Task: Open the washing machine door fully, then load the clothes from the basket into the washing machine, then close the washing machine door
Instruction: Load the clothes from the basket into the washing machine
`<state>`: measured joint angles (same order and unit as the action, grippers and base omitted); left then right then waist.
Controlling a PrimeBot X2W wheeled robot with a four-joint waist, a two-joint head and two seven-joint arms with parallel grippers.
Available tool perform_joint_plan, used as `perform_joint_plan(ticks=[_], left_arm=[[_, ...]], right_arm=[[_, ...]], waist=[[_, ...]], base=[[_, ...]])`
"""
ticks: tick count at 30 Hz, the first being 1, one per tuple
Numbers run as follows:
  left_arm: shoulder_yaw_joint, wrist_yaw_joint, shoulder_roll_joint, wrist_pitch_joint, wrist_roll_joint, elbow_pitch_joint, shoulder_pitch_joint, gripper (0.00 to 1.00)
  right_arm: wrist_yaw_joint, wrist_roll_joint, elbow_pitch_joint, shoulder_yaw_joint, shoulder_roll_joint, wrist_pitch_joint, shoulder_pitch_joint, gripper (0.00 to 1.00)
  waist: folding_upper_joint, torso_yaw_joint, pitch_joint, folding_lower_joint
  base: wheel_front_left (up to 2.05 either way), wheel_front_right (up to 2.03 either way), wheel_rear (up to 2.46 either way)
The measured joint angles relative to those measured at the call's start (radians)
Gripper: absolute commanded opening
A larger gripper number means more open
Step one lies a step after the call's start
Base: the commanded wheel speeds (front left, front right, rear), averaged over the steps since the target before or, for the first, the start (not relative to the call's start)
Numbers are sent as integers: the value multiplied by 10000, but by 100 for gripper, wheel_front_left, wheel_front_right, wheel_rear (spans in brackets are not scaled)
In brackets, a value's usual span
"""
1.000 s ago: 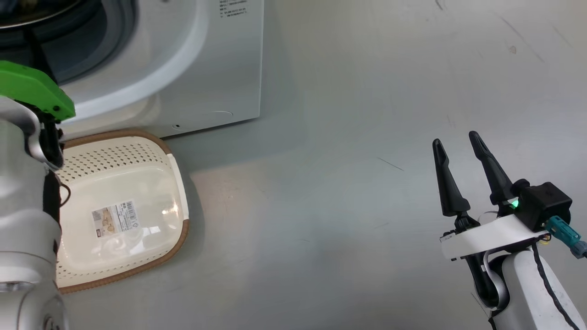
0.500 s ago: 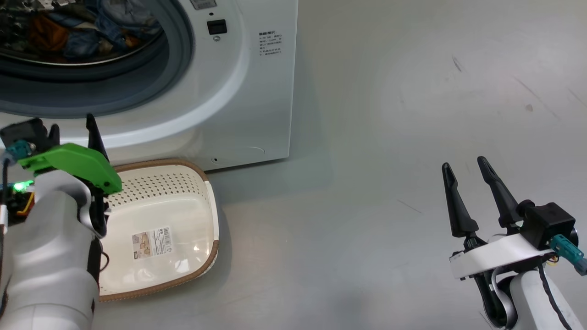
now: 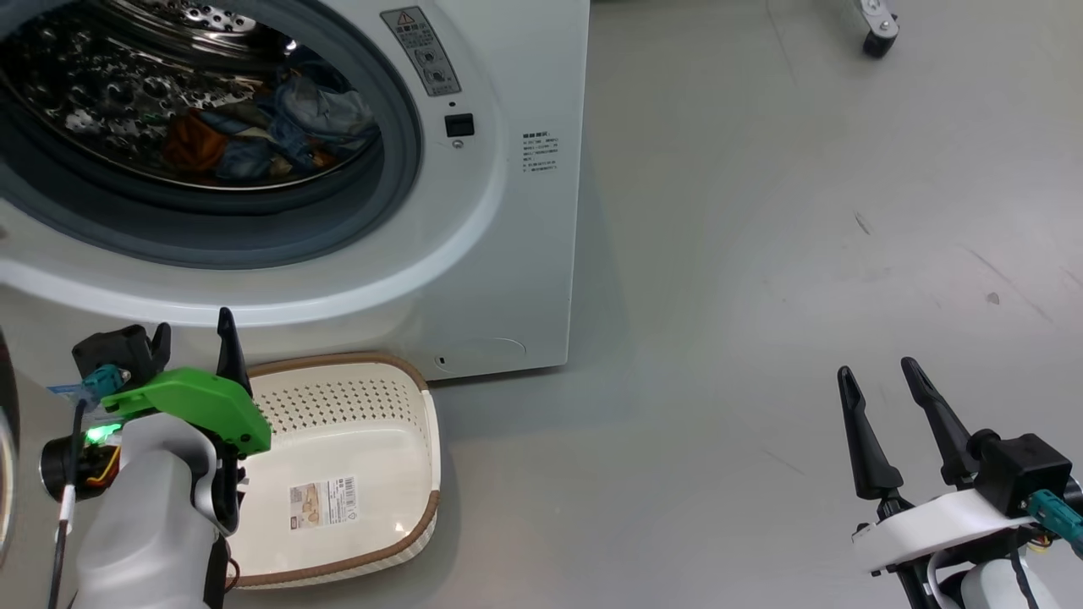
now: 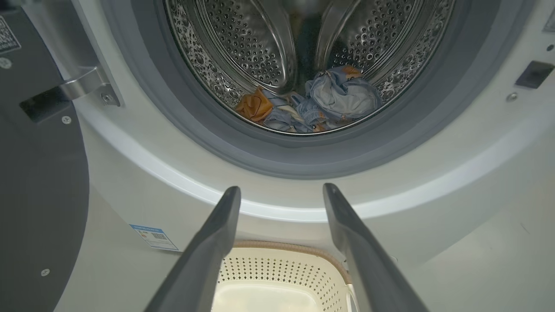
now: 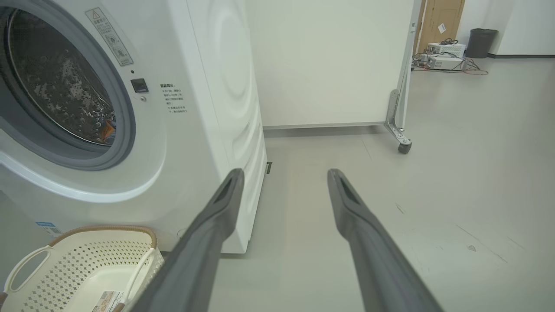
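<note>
The washing machine (image 3: 516,254) stands on the grey floor (image 3: 719,355) with its round mouth uncovered. The washing machine door (image 4: 39,182) is swung out to the side on its metal hinge (image 4: 82,84), its dark inner face showing in the left wrist view. The clothes (image 4: 321,102), light blue with orange-brown patches, lie in a crumpled bundle at the bottom of the perforated steel drum (image 4: 243,47), behind the grey rubber gasket (image 3: 398,194). The basket (image 3: 423,397) sits on the floor just in front of the machine's lower front, and the barcode sticker (image 3: 323,502) on its bare bottom shows. The left pincer (image 3: 193,326) hangs by the basket's back left corner with its fingers spread, pointing up at the drum mouth and pinching nothing. The right pincer (image 3: 876,369) is well apart from the machine, over bare floor, also spread wide and holding nothing.
</note>
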<state>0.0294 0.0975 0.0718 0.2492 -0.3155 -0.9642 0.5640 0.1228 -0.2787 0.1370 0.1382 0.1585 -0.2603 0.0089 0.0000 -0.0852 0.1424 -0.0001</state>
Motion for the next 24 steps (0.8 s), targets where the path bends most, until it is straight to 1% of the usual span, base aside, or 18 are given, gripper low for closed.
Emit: perform_joint_plan(ticks=[8, 13, 19, 24], left_arm=[[4, 88, -27, 2, 324, 1758, -1036, 100], [25, 119, -31, 29, 420, 2650, -1848, 100], [-23, 169, -226, 27, 424, 3304, -2879, 100], [-100, 174, -249, 27, 424, 3708, -3485, 100]], right_arm=[[0, 0, -130, -4, 31, 0, 248, 100], [0, 0, -182, 73, 36, 0, 260, 100], [0, 0, -217, 63, 35, 0, 450, 100], [0, 0, -238, 35, 36, 0, 532, 100]], waist=[[0, 419, -438, 0], [0, 523, -573, 0], [0, 542, -678, 0], [0, 572, -763, 0]], base=[[0, 0, 0], [0, 0, 0], [0, 0, 0], [0, 0, 0]])
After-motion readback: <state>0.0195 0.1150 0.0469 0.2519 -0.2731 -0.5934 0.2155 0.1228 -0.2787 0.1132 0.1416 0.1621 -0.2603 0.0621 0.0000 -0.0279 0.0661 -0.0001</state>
